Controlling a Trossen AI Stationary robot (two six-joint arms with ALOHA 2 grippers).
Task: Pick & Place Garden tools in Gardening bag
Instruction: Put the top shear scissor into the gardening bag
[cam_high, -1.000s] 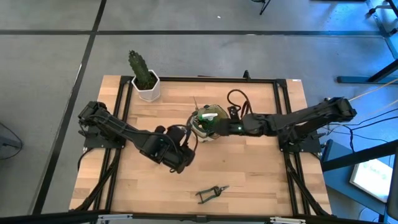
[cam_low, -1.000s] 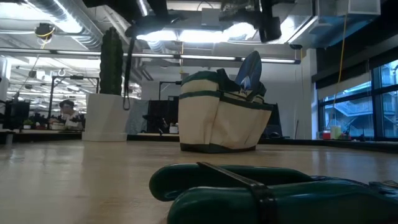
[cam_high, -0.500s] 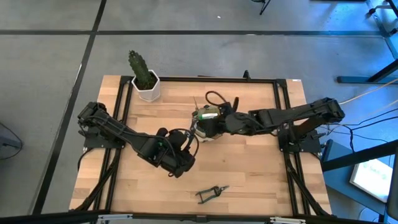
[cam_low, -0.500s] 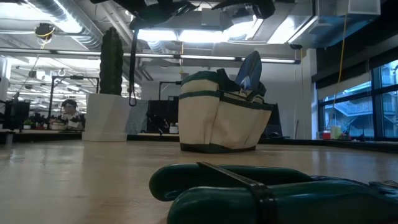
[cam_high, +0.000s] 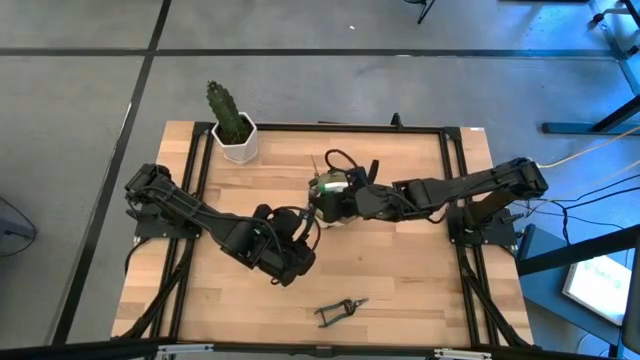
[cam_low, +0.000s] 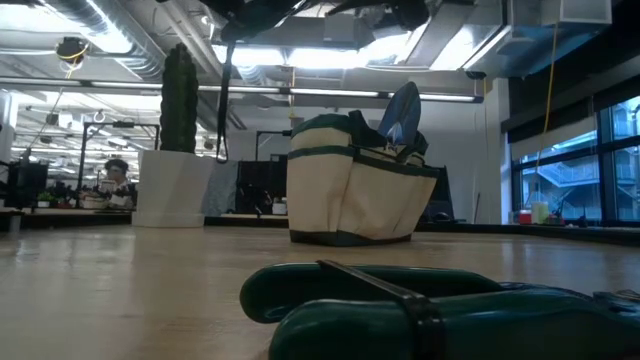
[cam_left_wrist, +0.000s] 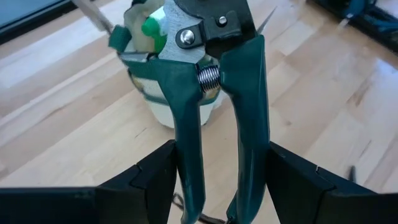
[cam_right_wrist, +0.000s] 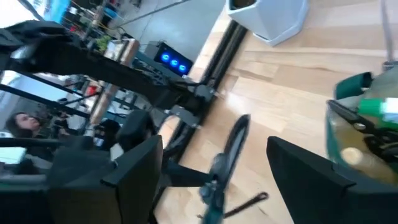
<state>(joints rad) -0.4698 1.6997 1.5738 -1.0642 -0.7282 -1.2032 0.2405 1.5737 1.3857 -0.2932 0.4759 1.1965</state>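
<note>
Here the left hand (cam_left_wrist: 217, 193) grips a pair of green-handled pruning shears (cam_left_wrist: 208, 93) by the handles, their long axis running away from the wrist, blades pointing toward the gardening bag (cam_high: 330, 198) at mid-worktop (cam_high: 400, 270). The right hand (cam_high: 345, 200) hovers at the bag's mouth; how far it is open I cannot tell. A second pair of shears (cam_high: 338, 311) lies flat near the front edge, long axis roughly left-right.
</note>
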